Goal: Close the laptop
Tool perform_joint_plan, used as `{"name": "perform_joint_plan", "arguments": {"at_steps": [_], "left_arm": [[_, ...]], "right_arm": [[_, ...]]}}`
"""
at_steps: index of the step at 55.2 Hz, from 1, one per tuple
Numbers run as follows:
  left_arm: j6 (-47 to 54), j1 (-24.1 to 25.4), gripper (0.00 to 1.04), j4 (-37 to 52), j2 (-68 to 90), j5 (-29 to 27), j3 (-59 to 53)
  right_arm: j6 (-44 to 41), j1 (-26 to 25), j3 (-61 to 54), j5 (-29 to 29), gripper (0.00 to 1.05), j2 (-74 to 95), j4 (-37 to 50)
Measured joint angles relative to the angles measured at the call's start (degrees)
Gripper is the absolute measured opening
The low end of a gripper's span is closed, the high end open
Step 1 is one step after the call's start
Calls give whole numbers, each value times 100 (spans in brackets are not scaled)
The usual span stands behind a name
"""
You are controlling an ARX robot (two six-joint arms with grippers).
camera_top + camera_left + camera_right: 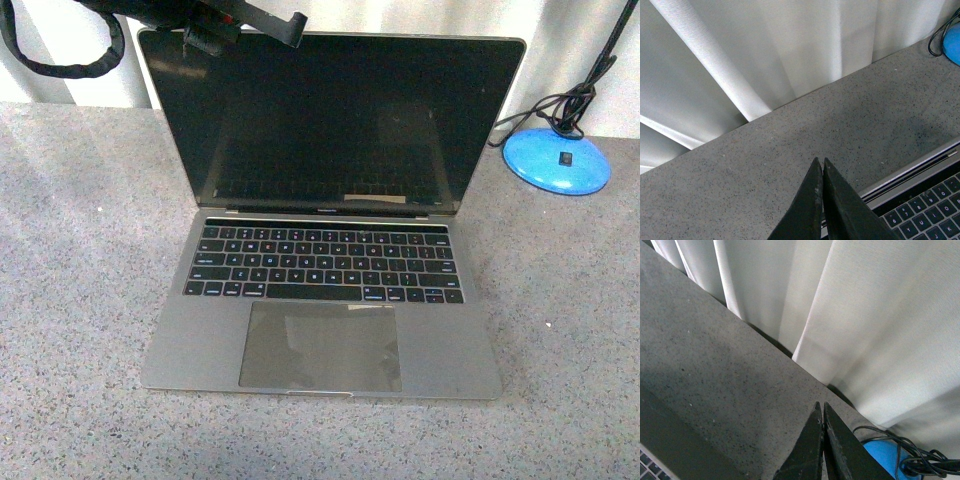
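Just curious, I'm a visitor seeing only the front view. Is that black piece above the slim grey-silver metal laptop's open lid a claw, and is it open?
Observer: Seemingly the left gripper; its wrist view shows two black fingers pressed together, shut.
Operator: Is there a second one?
Observer: Yes, the right gripper, also shut, aimed at the speckled grey table behind the laptop.
Operator: What's behind the screen?
Observer: A strip of that table, then the white pleated curtain.
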Motion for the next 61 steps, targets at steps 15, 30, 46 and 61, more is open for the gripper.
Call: {"name": "perform_joint_plan", "arguments": {"at_steps": [15, 30, 46, 61], "left_arm": [[17, 4, 4, 13, 22, 2, 9], [42, 4, 4, 13, 52, 4, 50], [44, 55, 4, 50, 52, 9, 28], [42, 118, 4, 146, 50, 31, -74]], "right_arm": [[632, 205, 0, 68, 1, 4, 234], [1266, 332, -236, 236, 1, 4, 472], [1593, 476, -632, 415, 1, 4, 662], [1893, 586, -907, 516, 1, 2, 796]]}}
